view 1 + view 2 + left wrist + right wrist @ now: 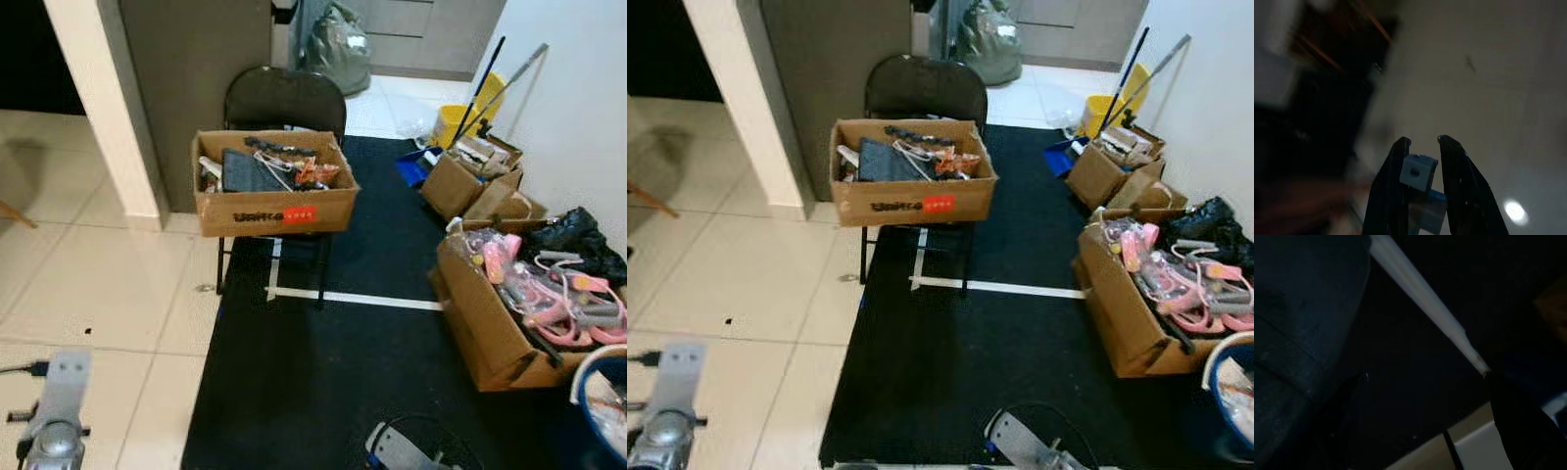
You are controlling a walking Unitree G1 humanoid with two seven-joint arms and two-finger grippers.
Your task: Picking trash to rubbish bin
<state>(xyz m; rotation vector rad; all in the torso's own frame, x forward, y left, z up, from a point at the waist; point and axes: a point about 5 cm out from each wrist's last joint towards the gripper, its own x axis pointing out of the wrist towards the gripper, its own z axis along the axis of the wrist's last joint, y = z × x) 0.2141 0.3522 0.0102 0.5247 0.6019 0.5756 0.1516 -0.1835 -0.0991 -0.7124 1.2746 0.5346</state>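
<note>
Apparently the robot is between pick-ups, facing the clutter with a small object in the left gripper. Nearest, the left gripper [1422,147] hangs low over pale floor tiles, its fingers standing a little apart with a small blue-grey object held between them. The right gripper [1420,396] hangs over the near edge of the black mat [323,372]; its view is too dark to tell how its fingers stand. At the mat's right edge sits the rim of a blue bin [588,392] with scraps inside, likely the rubbish bin, touching a cardboard box [480,313] of pink toys. Beyond, a second box [274,206] of odds and ends rests on a black folding chair [284,98] at the mat's far left corner, and more boxes [460,181], a yellow bucket [456,122] and mop handles line the right wall. The next move calls for stepping forward and taking the held piece to the bin. Open room lies down the mat's middle, across the white tape line [362,299]; the chair legs and box corners narrow it on both sides
</note>
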